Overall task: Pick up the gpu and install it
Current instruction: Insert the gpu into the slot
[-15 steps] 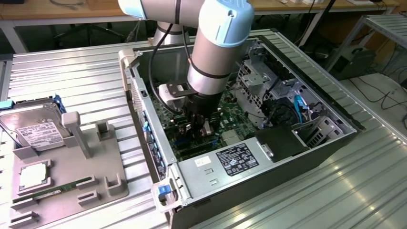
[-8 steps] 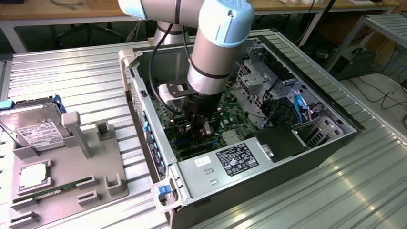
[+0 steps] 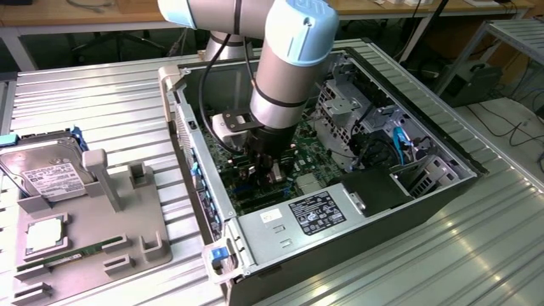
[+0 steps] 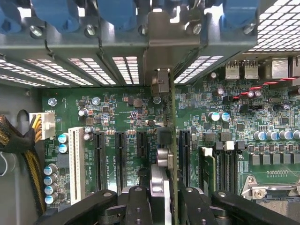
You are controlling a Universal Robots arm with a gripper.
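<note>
1. Exterior view: the arm reaches down into the open computer case [image 3: 255, 248] on the ribbed desk [image 3: 102, 95]; the pincer [image 3: 265, 171] sits low over the motherboard [image 3: 319, 159]. A hard drive [image 3: 47, 175] lies on the grey holder [image 3: 127, 223].
2. Wrist view: the pincer [image 4: 164, 194] is clamped on the gpu [image 4: 168, 154], seen edge-on, upright, its long axis running toward the rear slot covers, metal bracket [image 4: 160, 82] at that far end, between the black slots [image 4: 121, 157].

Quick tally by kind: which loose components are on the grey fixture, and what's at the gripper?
Hard drive: 1, on the grey fixture
Square silver chip: 1, on the fixture
Green memory stick: 1, on the fixture
gpu: 1, edge-on in the gripper, inside the case above the motherboard
Total: 4
</note>
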